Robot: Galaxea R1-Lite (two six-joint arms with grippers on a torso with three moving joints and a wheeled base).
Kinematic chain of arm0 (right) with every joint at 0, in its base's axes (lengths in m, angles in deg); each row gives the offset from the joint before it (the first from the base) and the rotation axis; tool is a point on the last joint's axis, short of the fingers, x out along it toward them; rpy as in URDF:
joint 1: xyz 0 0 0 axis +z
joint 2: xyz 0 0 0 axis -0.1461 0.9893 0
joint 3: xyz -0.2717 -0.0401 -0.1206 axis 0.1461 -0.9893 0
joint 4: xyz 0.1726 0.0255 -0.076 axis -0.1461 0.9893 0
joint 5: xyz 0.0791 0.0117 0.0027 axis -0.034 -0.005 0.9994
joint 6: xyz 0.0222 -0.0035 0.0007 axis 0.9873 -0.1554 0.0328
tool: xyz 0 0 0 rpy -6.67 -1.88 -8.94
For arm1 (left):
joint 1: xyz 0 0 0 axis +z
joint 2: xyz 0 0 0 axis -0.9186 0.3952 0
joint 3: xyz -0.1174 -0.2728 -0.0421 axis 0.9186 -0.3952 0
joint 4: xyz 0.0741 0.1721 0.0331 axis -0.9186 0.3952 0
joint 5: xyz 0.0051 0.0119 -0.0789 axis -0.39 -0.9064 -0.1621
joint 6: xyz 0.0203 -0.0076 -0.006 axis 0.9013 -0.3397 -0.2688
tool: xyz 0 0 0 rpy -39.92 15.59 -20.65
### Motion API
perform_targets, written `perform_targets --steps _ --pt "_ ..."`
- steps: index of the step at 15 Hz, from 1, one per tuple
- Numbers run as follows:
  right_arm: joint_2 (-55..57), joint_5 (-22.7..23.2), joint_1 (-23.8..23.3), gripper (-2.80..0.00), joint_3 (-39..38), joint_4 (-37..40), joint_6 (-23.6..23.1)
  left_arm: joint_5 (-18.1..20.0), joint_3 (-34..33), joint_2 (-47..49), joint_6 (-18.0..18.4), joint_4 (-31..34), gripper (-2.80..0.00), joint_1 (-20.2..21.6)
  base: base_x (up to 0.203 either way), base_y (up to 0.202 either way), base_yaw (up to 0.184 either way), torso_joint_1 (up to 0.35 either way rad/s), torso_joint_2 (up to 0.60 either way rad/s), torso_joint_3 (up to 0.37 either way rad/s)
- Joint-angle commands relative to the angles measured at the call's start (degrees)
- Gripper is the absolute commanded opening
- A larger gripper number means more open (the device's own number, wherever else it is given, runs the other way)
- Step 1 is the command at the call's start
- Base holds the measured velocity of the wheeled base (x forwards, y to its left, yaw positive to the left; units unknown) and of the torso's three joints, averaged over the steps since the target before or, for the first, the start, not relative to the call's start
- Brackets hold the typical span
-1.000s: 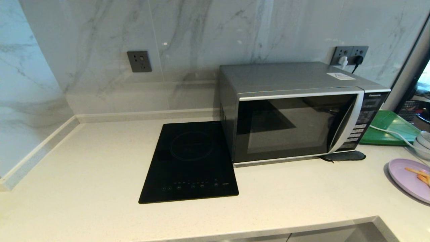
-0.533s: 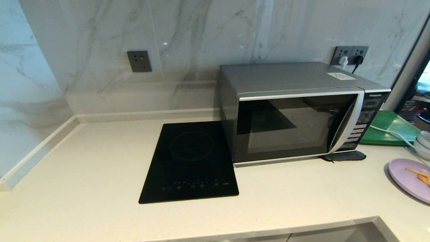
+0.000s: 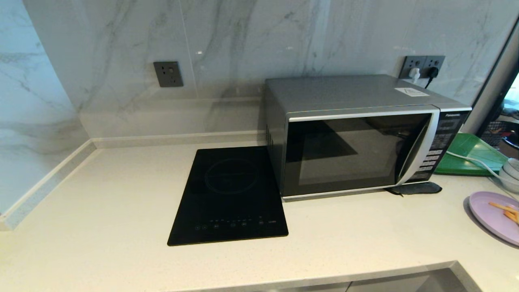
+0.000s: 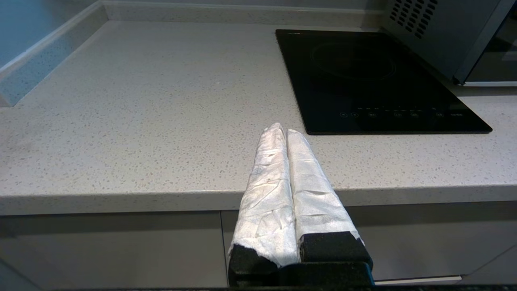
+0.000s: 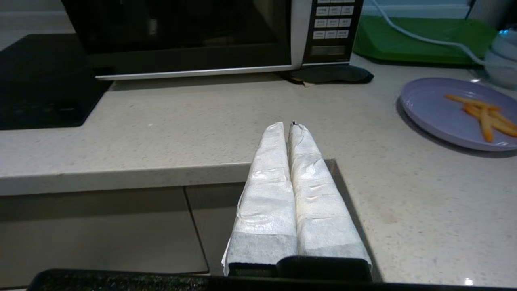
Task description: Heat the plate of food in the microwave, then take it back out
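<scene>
So I've got the worktop filling most of my head view, pale speckled stone running into a marble-look wall. Biggest thing on it is the microwave, pushed toward the back edge on the right half, door closed, dark glass, curved silver handle next to the button panel. Right beside its left side, the black induction hob lies flat, nearly touching it. Behind the microwave's right end there's a green tray with a white cable draped across it, and a stack of pale bowls near the right edge. The plate of food sits at the right edge of the worktop, well apart from the microwave, lilac with a few orange fries on it, and partly cut off in my head view. A small dark pad lies under the microwave's front right corner.

Both arms are hanging back off the front edge. Left gripper has its white-wrapped fingers pressed together over the front edge near the hob, holding nothing. Right gripper is the same, fingers together and empty, pointed at the microwave with the plate off to its side.
</scene>
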Motion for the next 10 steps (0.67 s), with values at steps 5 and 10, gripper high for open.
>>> perform_targets --steps 5,10 --pt "0.1 -0.3 0.0 -2.80 -1.1 1.9 6.1 0.0 0.0 0.0 0.0 0.0 -2.80 0.0 0.000 0.000 0.000 0.000 0.00 0.000" --pt "0.1 -0.3 0.0 -2.80 -1.1 1.9 6.1 0.0 0.0 0.0 0.0 0.0 -2.80 0.0 0.000 0.000 0.000 0.000 0.00 0.000"
